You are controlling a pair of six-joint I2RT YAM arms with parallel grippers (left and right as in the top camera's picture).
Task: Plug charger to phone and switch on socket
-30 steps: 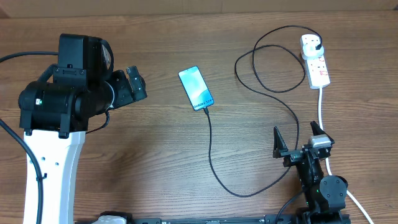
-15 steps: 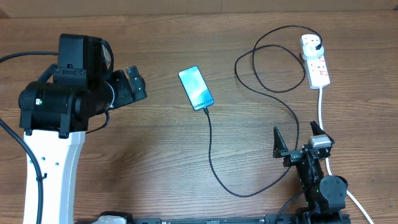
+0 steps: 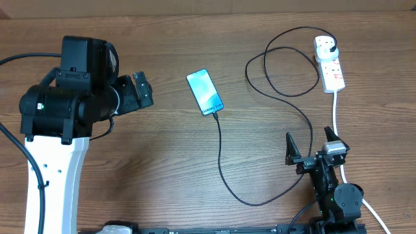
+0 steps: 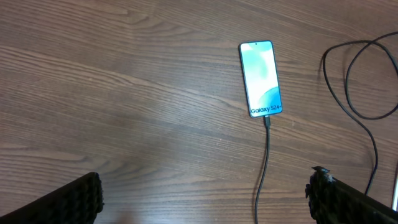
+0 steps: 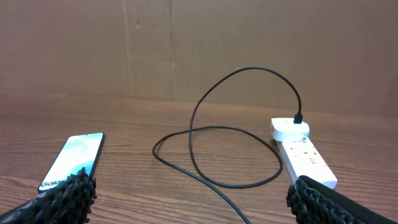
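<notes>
Fingers (image 4: 84, 198) of the left gripper (image 3: 143, 88) stand spread, empty. Phone (image 3: 205, 92) lies in the middle, slick and light, probably skates if nudged; the limp black cable (image 3: 221, 162) meets its lower end. Right gripper (image 3: 309, 135), spread too, sits short of the socket (image 3: 330, 68) at far right: light, rigid, so any press should come straight down.

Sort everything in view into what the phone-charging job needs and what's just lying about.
For the job: phone; charger; socket, with its white cord.
Just there: wooden table; brown board behind it.
</notes>
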